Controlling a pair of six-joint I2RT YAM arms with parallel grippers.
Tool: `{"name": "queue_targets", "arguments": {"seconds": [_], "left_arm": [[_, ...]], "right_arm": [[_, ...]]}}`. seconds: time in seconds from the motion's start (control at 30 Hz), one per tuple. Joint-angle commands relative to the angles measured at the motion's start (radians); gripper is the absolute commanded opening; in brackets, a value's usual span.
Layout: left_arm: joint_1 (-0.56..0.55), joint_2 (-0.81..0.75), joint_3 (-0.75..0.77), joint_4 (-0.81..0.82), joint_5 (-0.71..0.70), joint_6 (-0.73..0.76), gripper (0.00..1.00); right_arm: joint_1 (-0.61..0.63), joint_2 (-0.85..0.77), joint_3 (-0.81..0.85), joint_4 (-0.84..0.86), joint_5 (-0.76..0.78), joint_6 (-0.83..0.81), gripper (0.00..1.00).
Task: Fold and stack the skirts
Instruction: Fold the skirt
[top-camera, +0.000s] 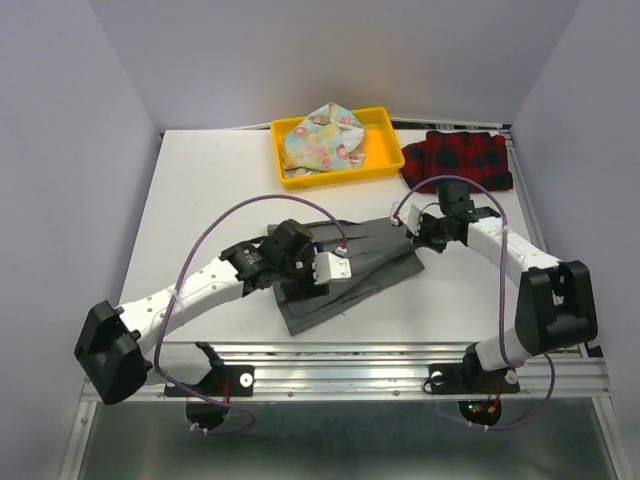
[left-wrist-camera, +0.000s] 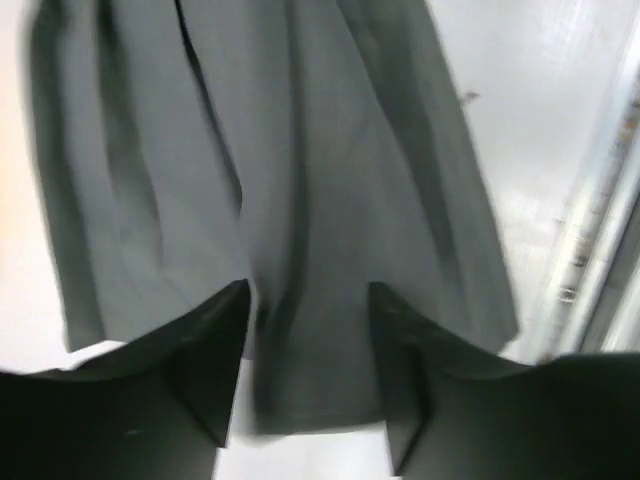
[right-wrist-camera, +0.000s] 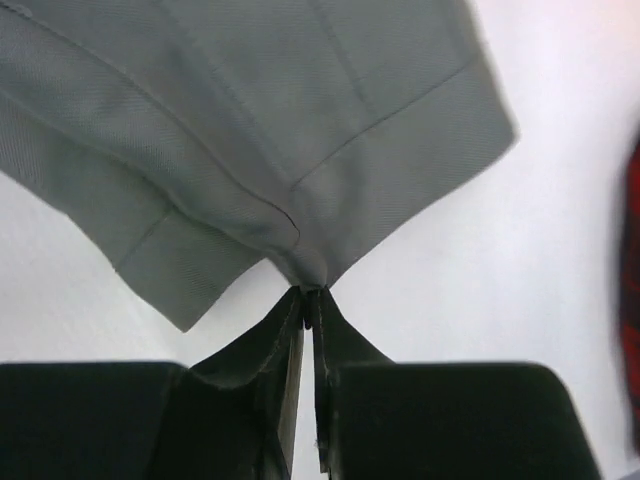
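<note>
The grey skirt (top-camera: 385, 260) lies spread and creased in the middle of the white table (top-camera: 200, 200), running from lower left to upper right of the overhead view, with both arms bent in over it. The left gripper (left-wrist-camera: 310, 290) hangs low above the near part of the cloth with its jaws standing apart; the pleated grey fabric shows flat between them and nothing is caught. The right gripper (right-wrist-camera: 308, 292), at the skirt's upper right end, has its jaws pressed together on a small peak of a hemmed corner, the cloth drawn to a point at the tips. At the upper middle of the table the floral skirt (top-camera: 320, 140) sits bunched in the yellow tray (top-camera: 385, 150). Just beside it, toward the upper right, the plaid skirt (top-camera: 460, 160) lies crumpled on the table.
</note>
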Motion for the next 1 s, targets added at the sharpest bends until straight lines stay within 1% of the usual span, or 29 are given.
{"name": "queue_targets", "arguments": {"seconds": [0.0,0.03,0.07,0.1,0.13,0.23,0.3,0.4,0.43,0.47,0.5,0.53,0.57,0.6,0.67,0.7,0.73,0.8,0.83,0.87,0.9,0.97], "left_arm": [[-0.012,-0.044,-0.064,-0.054,0.051,-0.071,0.78],[-0.012,-0.061,-0.068,-0.066,0.055,-0.055,0.8],[-0.012,-0.082,-0.068,-0.08,0.056,-0.051,0.8],[-0.012,-0.104,-0.065,-0.084,0.056,-0.046,0.8],[-0.012,-0.148,-0.061,-0.086,0.052,-0.04,0.8],[-0.012,-0.195,-0.044,-0.078,0.013,-0.077,0.77],[-0.012,-0.181,-0.019,-0.086,0.012,-0.101,0.76],[-0.012,-0.115,0.001,-0.065,-0.013,-0.121,0.77],[-0.013,-0.098,0.008,-0.059,-0.016,-0.127,0.77],[-0.015,-0.077,0.016,-0.052,-0.022,-0.133,0.77],[-0.021,-0.052,0.039,-0.048,-0.027,-0.141,0.77],[-0.024,0.004,0.053,-0.046,-0.034,-0.147,0.77],[-0.036,0.032,0.063,-0.037,-0.04,-0.167,0.82],[-0.045,0.081,0.091,-0.017,-0.056,-0.182,0.83],[-0.056,0.112,0.111,0.013,-0.067,-0.205,0.83],[-0.067,0.12,0.114,0.056,-0.073,-0.215,0.82],[-0.075,0.136,0.111,0.078,-0.086,-0.219,0.81],[-0.088,0.161,0.11,0.104,-0.106,-0.229,0.79],[-0.096,0.185,0.11,0.119,-0.11,-0.229,0.77],[-0.101,0.196,0.11,0.129,-0.113,-0.23,0.75],[-0.102,0.212,0.107,0.145,-0.111,-0.236,0.75],[-0.119,0.224,0.103,0.167,-0.113,-0.241,0.75]], "right_arm": [[0.011,-0.047,-0.081,0.038,0.031,-0.117,0.21],[0.011,-0.061,-0.096,0.038,0.031,-0.117,0.35],[0.011,-0.103,-0.1,0.033,0.031,-0.104,0.36],[0.011,-0.104,-0.098,0.029,0.026,-0.103,0.37],[0.011,-0.154,-0.083,0.023,0.008,-0.078,0.48],[0.011,-0.231,-0.029,-0.02,-0.04,0.013,0.73],[0.02,-0.233,0.038,-0.049,-0.046,0.056,0.73],[0.02,-0.17,0.119,-0.115,-0.006,0.22,0.64],[0.02,-0.12,0.138,-0.14,-0.008,0.251,0.63],[0.02,-0.119,0.152,-0.164,-0.014,0.283,0.62],[0.02,-0.075,0.164,-0.192,-0.025,0.321,0.62],[0.02,-0.058,0.173,-0.209,-0.032,0.423,0.62],[0.011,-0.031,0.173,-0.211,-0.04,0.47,0.63],[0.011,-0.02,0.173,-0.212,-0.049,0.554,0.63],[-0.021,-0.003,0.17,-0.212,-0.052,0.64,0.63],[-0.035,0.005,0.173,-0.212,-0.057,0.683,0.63],[-0.045,0.013,0.178,-0.221,-0.069,0.761,0.63],[-0.07,0.016,0.175,-0.23,-0.08,0.84,0.64],[-0.084,0.014,0.169,-0.232,-0.078,0.904,0.64],[-0.084,0.017,0.161,-0.234,-0.075,0.933,0.64],[-0.098,0.017,0.143,-0.23,-0.066,0.981,0.64],[-0.11,0.043,0.121,-0.23,-0.059,1.025,0.65]]}}
